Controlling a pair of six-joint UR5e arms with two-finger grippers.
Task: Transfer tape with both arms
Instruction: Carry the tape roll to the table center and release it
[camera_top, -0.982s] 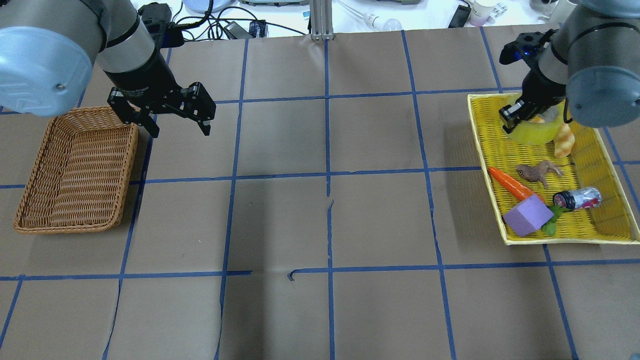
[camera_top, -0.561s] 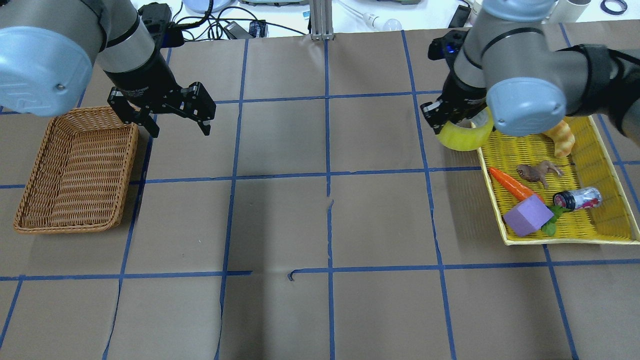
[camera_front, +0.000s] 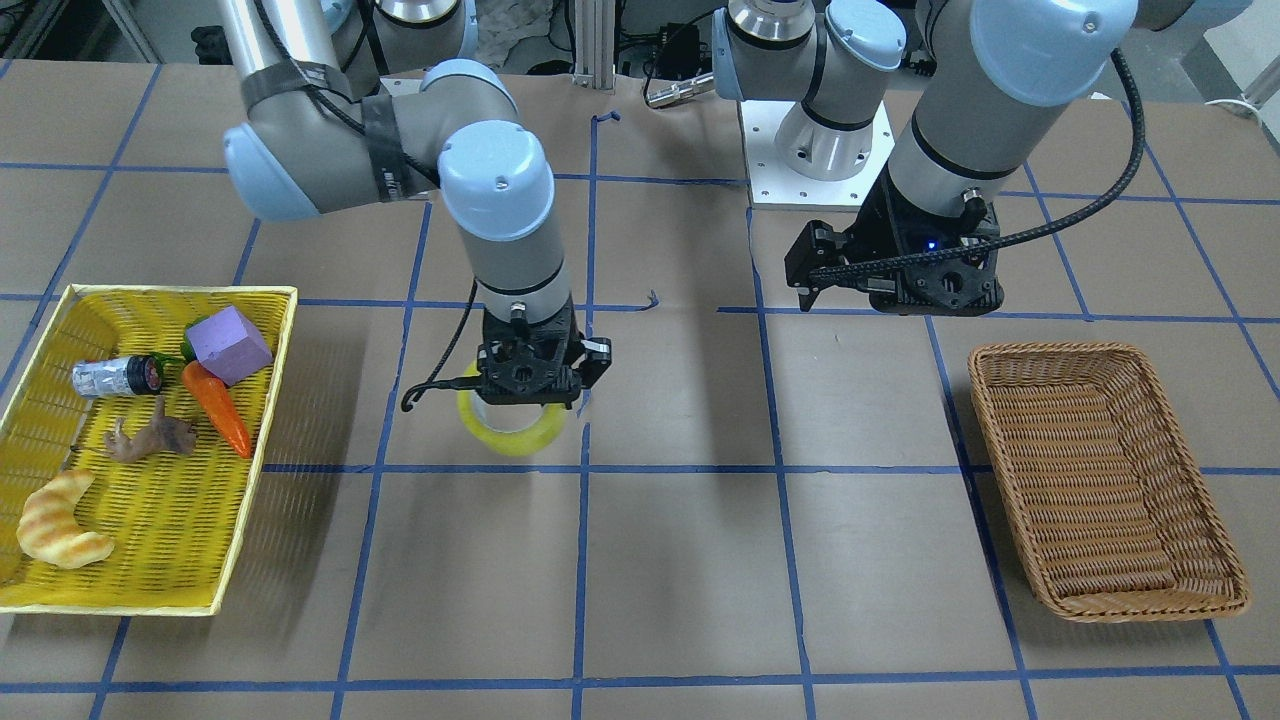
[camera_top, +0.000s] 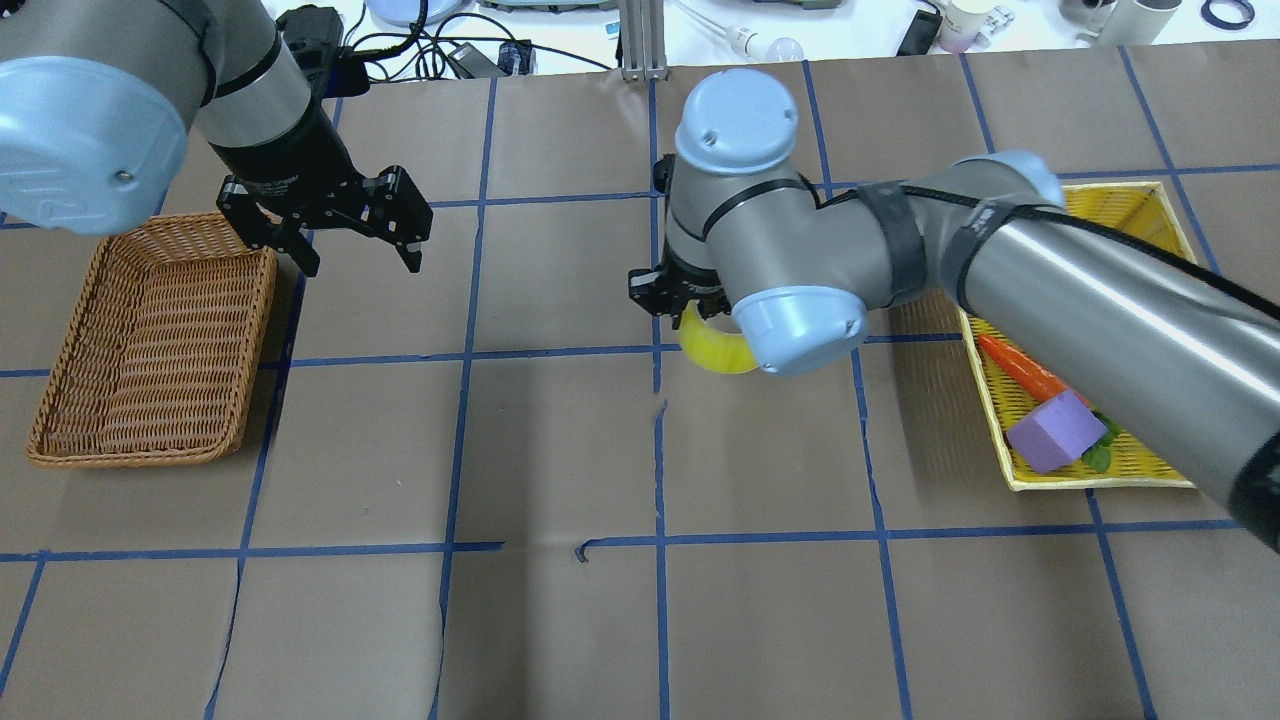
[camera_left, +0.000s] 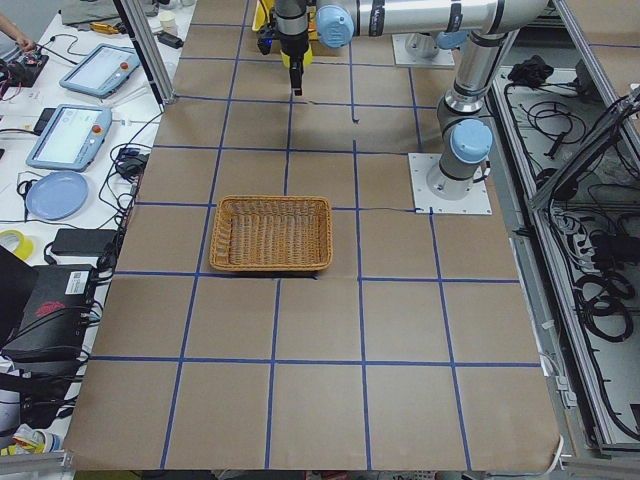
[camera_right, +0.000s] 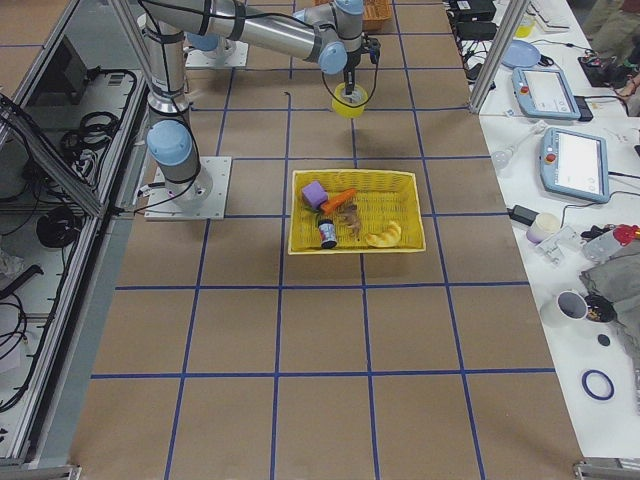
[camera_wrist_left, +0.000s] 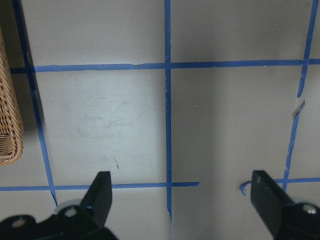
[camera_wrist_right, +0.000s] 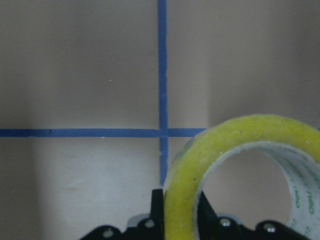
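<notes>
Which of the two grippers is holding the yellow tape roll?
The right gripper, shut on the tape; the left gripper hangs open, holding nothing.

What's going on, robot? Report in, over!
Right gripper shut on the tape, mid-table. Left gripper open, hovering near the wicker basket. Nothing seen between the two grippers.

A: Bench (camera_front: 680, 560) count?
B: Tape (camera_front: 515, 436) 1. Arms 2: left arm (camera_front: 950, 130), right arm (camera_front: 505, 230). Baskets 2: wicker basket (camera_front: 1100, 348), yellow basket (camera_front: 150, 289).
A: Loose items?
B: One each: carrot (camera_front: 222, 412), purple block (camera_front: 230, 343), can (camera_front: 110, 376), croissant (camera_front: 60, 522), animal figure (camera_front: 150, 437).
</notes>
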